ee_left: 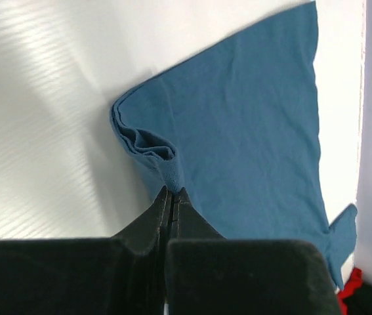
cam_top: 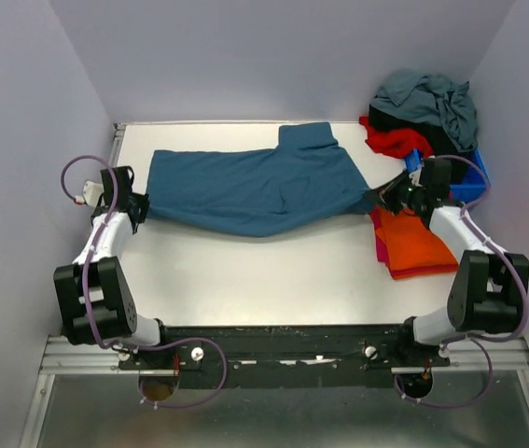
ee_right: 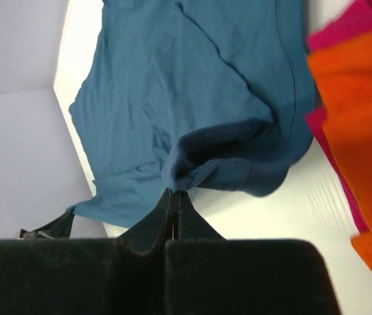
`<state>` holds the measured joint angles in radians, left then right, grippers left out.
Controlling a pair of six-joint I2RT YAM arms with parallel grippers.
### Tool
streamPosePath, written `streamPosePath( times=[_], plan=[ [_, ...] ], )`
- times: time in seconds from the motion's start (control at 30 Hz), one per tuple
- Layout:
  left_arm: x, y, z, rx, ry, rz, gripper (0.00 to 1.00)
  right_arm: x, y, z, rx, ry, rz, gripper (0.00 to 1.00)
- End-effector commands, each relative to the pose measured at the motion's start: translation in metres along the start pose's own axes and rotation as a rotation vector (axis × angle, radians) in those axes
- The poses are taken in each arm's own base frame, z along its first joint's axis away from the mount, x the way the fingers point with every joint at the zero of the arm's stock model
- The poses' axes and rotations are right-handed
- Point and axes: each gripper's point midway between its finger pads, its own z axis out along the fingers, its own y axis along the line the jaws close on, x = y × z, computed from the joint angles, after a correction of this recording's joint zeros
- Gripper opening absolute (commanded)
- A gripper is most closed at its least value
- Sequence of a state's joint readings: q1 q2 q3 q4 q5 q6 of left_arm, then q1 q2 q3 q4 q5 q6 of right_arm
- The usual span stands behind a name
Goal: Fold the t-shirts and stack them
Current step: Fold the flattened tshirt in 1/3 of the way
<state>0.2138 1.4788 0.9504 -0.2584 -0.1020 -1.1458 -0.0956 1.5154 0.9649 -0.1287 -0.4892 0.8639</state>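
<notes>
Both my pincers are on the soft dark teal-blue short-sleeved t-shirt point(cam_top: 255, 191). It's spread mostly flat, with a few wrinkles, on the far half of the white tabletop point(cam_top: 273, 271). It looks doubled over, and one sleeve pokes toward the far edge, closer to the right end.

My left gripper point(ee_left: 172, 193) is clamped tight on a bunched fold at the shirt's left end, near the left edge. That arm is bent and reaching forward and low. My right gripper point(ee_right: 174, 193) is pinched closed on a darker rolled bit at the shirt's right end. That arm angles in from the right edge.

So the shirt's long axis runs left to right, roughly parallel to the far edge, strung between my two grips.

Just beside my right pincer sits a folded orange cloth shirt point(cam_top: 413, 243) on top of a pink one point(cam_top: 379, 247). A heap of grey-blue, black and red shirts point(cam_top: 423, 107) fills the far right corner by a small blue plastic bin point(cam_top: 469, 187).
</notes>
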Motion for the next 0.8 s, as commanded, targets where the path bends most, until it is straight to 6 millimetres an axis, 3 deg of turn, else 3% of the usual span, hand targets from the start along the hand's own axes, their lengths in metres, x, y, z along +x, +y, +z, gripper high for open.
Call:
streamPosePath(
  times=[0.0,0.17,0.27,0.57,0.7,0.73,0.77],
  plan=[
    [-0.005,0.041,-0.013,-0.071,-0.094,-0.012,0.0,0.011,-0.016,-0.014,0.021,-0.062,-0.02,0.01],
    [0.013,0.098,-0.03,-0.194,-0.09,-0.045,0.0,0.049,-0.058,-0.035,0.135,-0.043,0.021,0.01],
    [0.006,0.121,-0.042,-0.249,-0.16,-0.047,0.0,0.067,-0.073,-0.048,0.166,-0.041,0.033,0.01],
    [0.002,0.158,-0.055,-0.314,-0.205,-0.065,0.0,0.118,-0.119,-0.077,0.303,0.021,0.064,0.01],
    [-0.006,0.165,-0.06,-0.338,-0.241,-0.068,0.0,0.136,-0.131,-0.086,0.334,0.036,0.072,0.01],
    [-0.008,0.166,-0.062,-0.349,-0.247,-0.071,0.02,0.139,-0.134,-0.088,0.34,0.038,0.067,0.03],
    [-0.009,0.168,-0.063,-0.361,-0.251,-0.068,0.13,0.143,-0.136,-0.091,0.343,0.045,0.068,0.12]
  ],
)
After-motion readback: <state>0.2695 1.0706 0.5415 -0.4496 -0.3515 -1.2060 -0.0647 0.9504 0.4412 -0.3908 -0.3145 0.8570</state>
